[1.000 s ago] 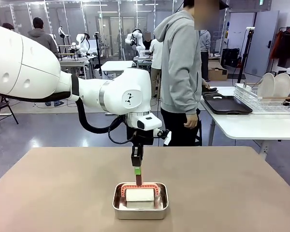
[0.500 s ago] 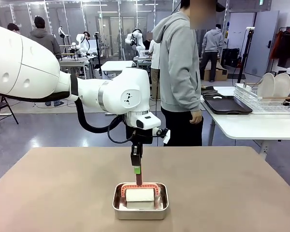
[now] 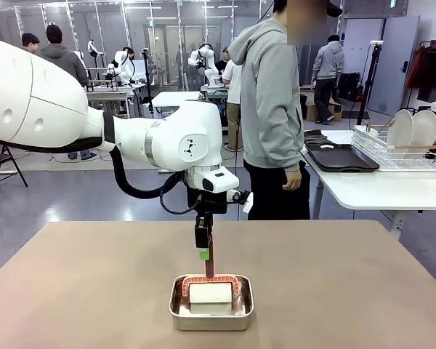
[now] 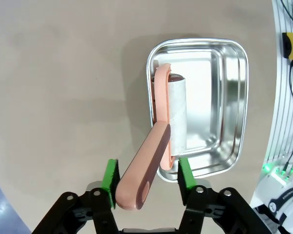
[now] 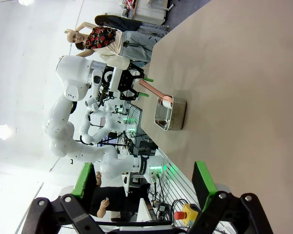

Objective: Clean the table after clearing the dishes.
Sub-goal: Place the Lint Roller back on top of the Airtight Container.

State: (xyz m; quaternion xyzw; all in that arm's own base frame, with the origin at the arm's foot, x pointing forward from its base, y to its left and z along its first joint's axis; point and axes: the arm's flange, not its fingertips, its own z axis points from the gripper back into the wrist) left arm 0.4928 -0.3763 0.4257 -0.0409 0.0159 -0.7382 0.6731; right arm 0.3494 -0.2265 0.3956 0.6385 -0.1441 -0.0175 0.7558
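Left end effector [image 4: 145, 181] hangs spread over the silver pan [image 4: 233, 97] near the worktop's [image 3: 94, 291] near edge, pads flanking the lint roller's pink handle [image 4: 142, 170]. Right end effector [image 5: 144, 183] gapes wide, holding nothing.

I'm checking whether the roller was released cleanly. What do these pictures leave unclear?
- Front view: the left gripper is edge-on, so the gap to the roller handle is hidden.
- Left wrist view: whether the pad touches the handle.
- Right wrist view: the pan is too small for detail.
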